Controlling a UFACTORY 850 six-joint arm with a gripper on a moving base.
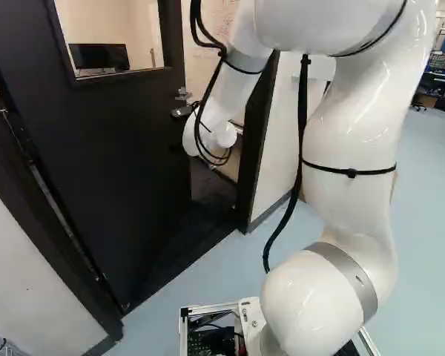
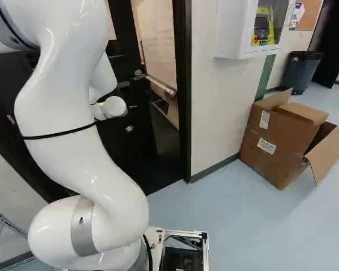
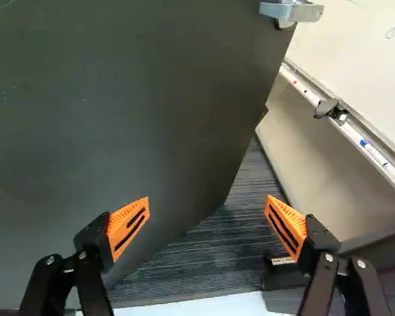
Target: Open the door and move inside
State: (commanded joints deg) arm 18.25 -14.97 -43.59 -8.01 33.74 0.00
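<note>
Ahead of the gripper (image 3: 207,199), whose two orange-padded fingers stand wide apart, the black door (image 3: 118,112) hangs partly open; past its free edge, beyond the gripper, lie dark ribbed flooring (image 3: 197,253) and a whiteboard (image 3: 362,39) with its marker tray (image 3: 355,135).

Bright indoor light leaves glossy highlights on the white arm (image 1: 348,133) in both base views; the doorway floor (image 2: 166,149) looks dark. The wrist view brightens at upper right, beyond the dim door (image 3: 105,131).
</note>
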